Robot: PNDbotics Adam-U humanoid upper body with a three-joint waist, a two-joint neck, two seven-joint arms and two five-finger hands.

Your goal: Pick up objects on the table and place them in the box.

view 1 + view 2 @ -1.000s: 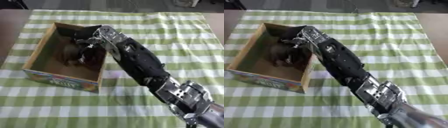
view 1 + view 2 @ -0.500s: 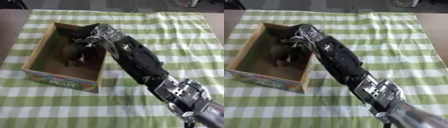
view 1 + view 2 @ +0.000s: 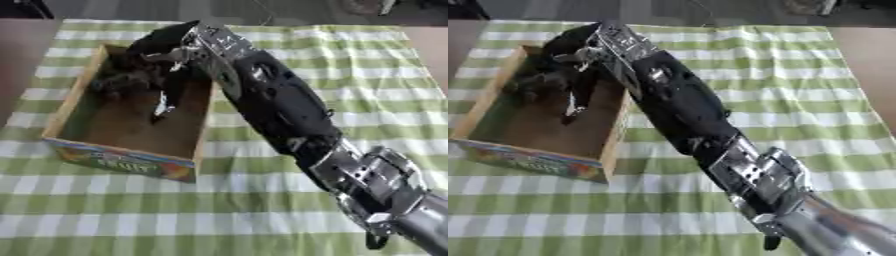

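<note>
One black robot right hand (image 3: 175, 45) hangs over the open wooden box (image 3: 70, 107), fingers unclear; dark objects (image 3: 118, 82) inside, striped cloth (image 3: 367, 95) looks cleared.

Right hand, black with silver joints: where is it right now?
The right hand is over the open cardboard box at the left of the green-and-white checked cloth, above the box's far end, with its arm crossing the box's right wall.

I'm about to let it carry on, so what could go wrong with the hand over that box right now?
1. The right hand hangs over the open cardboard box with a dark slim object dangling from it; lifting away before letting go could drag it back out.
2. The forearm crosses the box's right wall, so pulling back low might shove the box across the green-and-white checked cloth.
</note>
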